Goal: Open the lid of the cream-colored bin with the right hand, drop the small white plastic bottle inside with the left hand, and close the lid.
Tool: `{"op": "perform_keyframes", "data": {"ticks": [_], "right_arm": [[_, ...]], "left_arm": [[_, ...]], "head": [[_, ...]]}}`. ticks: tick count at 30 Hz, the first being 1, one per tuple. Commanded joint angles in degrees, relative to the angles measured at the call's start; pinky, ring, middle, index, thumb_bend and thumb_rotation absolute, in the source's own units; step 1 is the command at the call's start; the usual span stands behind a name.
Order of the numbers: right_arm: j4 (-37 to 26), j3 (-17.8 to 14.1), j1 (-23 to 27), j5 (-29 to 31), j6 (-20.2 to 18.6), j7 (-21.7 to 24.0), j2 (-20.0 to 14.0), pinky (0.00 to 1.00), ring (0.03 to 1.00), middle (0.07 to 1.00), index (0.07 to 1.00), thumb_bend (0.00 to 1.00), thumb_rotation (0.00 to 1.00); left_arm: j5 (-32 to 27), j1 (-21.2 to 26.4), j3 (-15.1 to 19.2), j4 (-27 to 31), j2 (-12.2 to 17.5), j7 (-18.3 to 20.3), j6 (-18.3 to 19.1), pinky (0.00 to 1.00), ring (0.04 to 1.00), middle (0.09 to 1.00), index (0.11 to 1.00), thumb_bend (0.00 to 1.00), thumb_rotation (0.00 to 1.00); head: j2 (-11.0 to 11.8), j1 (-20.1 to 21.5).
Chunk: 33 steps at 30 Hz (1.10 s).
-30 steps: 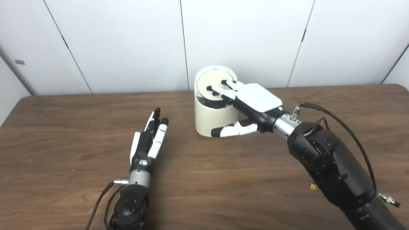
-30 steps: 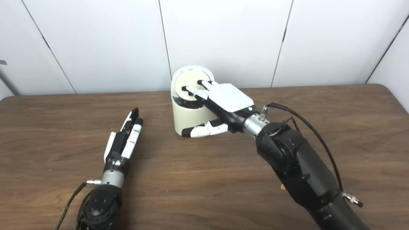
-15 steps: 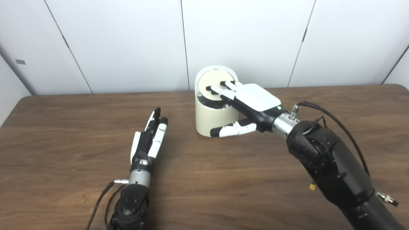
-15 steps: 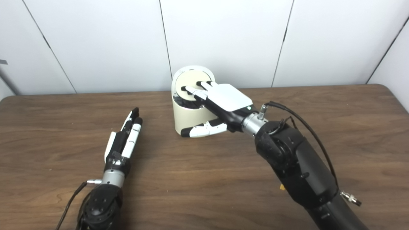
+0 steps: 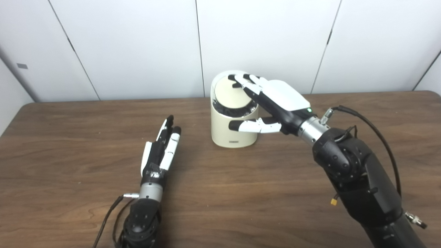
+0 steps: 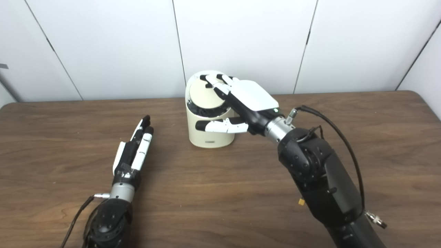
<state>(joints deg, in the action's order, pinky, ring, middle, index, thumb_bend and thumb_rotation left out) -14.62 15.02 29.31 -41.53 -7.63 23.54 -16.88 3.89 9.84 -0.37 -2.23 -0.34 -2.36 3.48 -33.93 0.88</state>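
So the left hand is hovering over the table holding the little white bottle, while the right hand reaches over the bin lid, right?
Not quite: the left hand holds nothing, and no bottle appears in either eye view. The rest stands: it hovers over the table while the right hand reaches over the bin lid.

We see a dark brown wood-grain table (image 5: 241, 193) filling the lower two thirds of the frame, its far edge running across the middle and its far corners rounded at the left and right sides. Behind it, across the top of the frame, stands a plain white panelled wall (image 5: 137, 48), split by thin dark seams (image 5: 199, 48) that fan outward from the centre. At the upper left we make out a small grey rectangular tag (image 5: 22, 65) on the wall. The light is even and soft, throwing only faint shadows on the tabletop.
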Motion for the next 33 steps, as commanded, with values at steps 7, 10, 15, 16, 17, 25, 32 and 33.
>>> {"op": "perform_keyframes", "data": {"ticks": [7,10,15,16,17,25,32,33], "right_arm": [[-3.4,-3.6,1.0,1.4,0.0,-3.7,0.2,1.0,1.0,0.941,0.968,0.55,0.99],[-3.8,-4.5,-1.0,2.0,-1.4,-3.6,0.3,0.99,1.0,0.954,0.968,0.54,0.99],[-4.0,-6.0,-6.0,3.4,-3.9,-4.1,0.4,1.0,1.0,0.986,0.988,0.56,1.0],[-4.1,-6.3,-7.2,3.9,-4.4,-4.2,0.4,1.0,1.0,0.993,0.994,0.57,1.0],[-4.3,-6.6,-8.2,4.3,-4.9,-4.2,0.6,1.0,1.0,0.997,0.998,0.57,1.0],[-2.6,-11.7,-14.4,12.7,-4.5,-8.1,2.6,0.98,1.0,1.0,0.998,0.51,1.0],[-3.4,-13.1,-17.1,17.3,-6.8,-8.1,2.5,0.92,0.982,1.0,1.0,0.57,1.0],[-3.6,-13.3,-17.5,17.6,-7.4,-8.1,2.5,0.91,0.974,1.0,1.0,0.58,1.0]], "left_arm": [[-1.1,1.9,0.4,1.0,0.4,0.6,-2.0,1.0,1.0,1.0,1.0,0.57,0.84],[-1.2,1.7,0.5,1.8,0.5,0.8,-1.0,1.0,1.0,1.0,1.0,0.58,0.85],[-1.3,1.1,0.7,3.4,1.0,1.1,0.0,1.0,1.0,1.0,1.0,0.59,0.88],[-1.2,1.0,0.8,3.7,1.2,1.2,0.0,1.0,1.0,1.0,1.0,0.59,0.88],[-1.2,0.8,0.9,4.0,1.4,1.2,0.2,1.0,1.0,1.0,1.0,0.6,0.88],[-3.0,-1.0,2.3,7.9,2.9,2.1,3.5,1.0,1.0,1.0,1.0,0.58,0.87],[-3.6,-4.7,2.0,11.6,4.4,4.0,5.1,1.0,1.0,1.0,1.0,0.57,0.85],[-3.1,-5.3,1.8,12.0,4.6,3.9,5.3,1.0,1.0,1.0,1.0,0.57,0.85]], "head": [[-0.3,0.0],[-0.1,0.1],[-0.5,0.2],[-0.6,0.2],[-0.6,0.2],[-1.7,-0.1],[-3.0,0.2],[-3.1,0.2]]}}
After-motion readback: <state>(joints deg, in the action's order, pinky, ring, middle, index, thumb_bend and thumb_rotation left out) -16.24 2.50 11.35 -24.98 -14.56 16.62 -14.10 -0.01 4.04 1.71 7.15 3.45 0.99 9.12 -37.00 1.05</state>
